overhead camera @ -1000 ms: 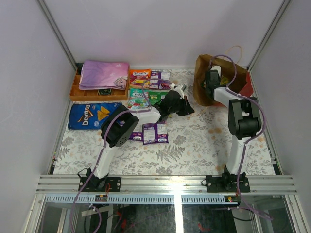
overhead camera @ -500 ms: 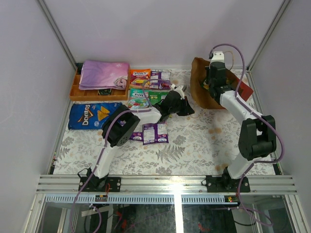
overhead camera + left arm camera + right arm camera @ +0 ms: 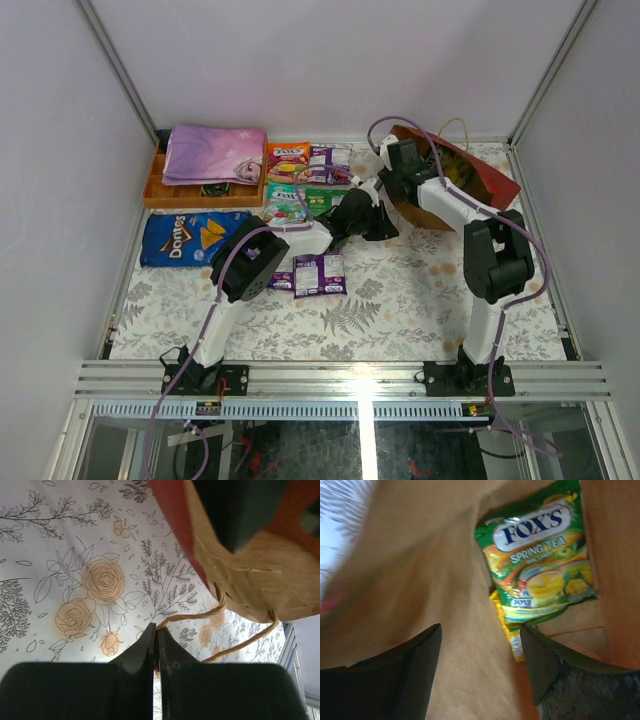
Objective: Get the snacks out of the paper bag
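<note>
Two snacks lie inside the bag (image 3: 480, 178): a glossy green packet (image 3: 540, 575) lettered FOX'S, over a yellow packet (image 3: 512, 642). The red bag, brown within, lies tipped at the counter's (image 3: 400, 290) far right, its long axis left-right and its mouth facing left. The right end effector (image 3: 480, 630) is spread apart at that mouth. The left end effector (image 3: 156, 630) pinches the handle (image 3: 200, 615).

White left arm (image 3: 300, 238) and right arm (image 3: 452, 205), black joint housings (image 3: 245, 268), lilac cables (image 3: 212, 320) looping alongside, black bases (image 3: 205, 380), dark wedge-shaped fingers (image 3: 415, 675), seemingly matte.
</note>
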You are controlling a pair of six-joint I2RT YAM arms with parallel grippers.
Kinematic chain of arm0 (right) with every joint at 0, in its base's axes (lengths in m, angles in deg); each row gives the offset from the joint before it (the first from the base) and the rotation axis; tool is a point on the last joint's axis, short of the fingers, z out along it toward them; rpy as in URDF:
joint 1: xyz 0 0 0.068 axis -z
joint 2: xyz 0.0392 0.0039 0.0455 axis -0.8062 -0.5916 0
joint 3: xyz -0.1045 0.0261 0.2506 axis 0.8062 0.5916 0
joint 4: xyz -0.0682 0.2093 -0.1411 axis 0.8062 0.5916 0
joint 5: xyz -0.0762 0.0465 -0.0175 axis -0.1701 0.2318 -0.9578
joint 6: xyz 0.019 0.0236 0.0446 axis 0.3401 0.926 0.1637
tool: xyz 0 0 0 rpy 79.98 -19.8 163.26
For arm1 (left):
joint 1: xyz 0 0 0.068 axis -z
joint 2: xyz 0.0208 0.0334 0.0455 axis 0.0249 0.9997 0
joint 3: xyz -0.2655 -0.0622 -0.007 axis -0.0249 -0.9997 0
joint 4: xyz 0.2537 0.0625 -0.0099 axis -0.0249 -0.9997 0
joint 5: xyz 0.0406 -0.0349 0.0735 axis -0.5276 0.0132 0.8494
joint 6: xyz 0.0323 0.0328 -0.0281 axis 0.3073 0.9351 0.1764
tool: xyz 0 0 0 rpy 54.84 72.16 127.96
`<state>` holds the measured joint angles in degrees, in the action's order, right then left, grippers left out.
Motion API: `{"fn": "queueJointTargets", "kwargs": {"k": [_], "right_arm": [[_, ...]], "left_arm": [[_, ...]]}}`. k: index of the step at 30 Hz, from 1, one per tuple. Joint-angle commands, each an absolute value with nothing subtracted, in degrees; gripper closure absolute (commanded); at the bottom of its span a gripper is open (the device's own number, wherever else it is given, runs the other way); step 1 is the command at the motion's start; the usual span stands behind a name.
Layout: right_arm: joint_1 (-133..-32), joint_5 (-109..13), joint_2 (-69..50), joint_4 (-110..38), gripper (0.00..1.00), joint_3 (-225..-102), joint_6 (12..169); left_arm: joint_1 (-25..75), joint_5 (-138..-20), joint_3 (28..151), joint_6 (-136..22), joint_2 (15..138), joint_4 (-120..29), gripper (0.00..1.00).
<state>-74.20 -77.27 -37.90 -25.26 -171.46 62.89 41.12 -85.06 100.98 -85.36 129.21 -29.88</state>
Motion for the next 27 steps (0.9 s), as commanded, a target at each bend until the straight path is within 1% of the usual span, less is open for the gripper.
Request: {"fn": "queueJointTargets", "kwargs": {"k": [1, 4, 7, 8, 10, 12, 13, 15, 20, 27], "right_arm": [[-73.7, -91.0, -40.2, -26.7, 0.28, -172.7, 52.9], [-72.5, -89.9, -39.9, -30.0, 0.27, -170.9, 49.2], [-71.5, -88.4, -38.9, -37.3, 0.24, -166.3, 38.0], [-70.8, -87.2, -38.8, -37.7, 0.21, -166.0, 36.1], [-69.0, -84.1, -38.8, -37.7, 0.19, -166.1, 33.6], [-67.0, -79.7, -38.6, -36.7, 0.14, -166.2, 32.9], [-66.0, -77.3, -38.6, -35.3, 0.14, -166.4, 32.6], [-64.2, -73.1, -38.9, -32.2, 0.14, -167.3, 32.1], [-60.2, -69.0, -41.9, -31.0, 0.14, -168.6, 30.1], [-58.7, -69.5, -48.9, -34.1, 0.16, -171.8, 27.5]], "left_arm": [[41.5, -86.2, 102.2, -84.5, 129.6, -27.3, 1.0], [41.5, -86.4, 102.1, -84.6, 129.7, -27.3, 1.0], [41.4, -86.6, 102.0, -84.6, 129.7, -27.2, 1.0], [41.5, -86.6, 102.1, -84.6, 129.7, -27.3, 1.0], [41.5, -86.6, 102.2, -84.6, 129.7, -27.3, 1.0], [41.5, -86.6, 102.3, -84.6, 129.7, -27.4, 1.0], [41.5, -86.7, 102.3, -84.6, 129.7, -27.4, 1.0], [41.5, -86.8, 102.4, -84.5, 129.7, -27.5, 1.0], [41.5, -87.0, 102.4, -84.8, 129.8, -27.3, 1.0], [41.5, -86.9, 102.6, -84.6, 129.7, -27.6, 1.0]]}}
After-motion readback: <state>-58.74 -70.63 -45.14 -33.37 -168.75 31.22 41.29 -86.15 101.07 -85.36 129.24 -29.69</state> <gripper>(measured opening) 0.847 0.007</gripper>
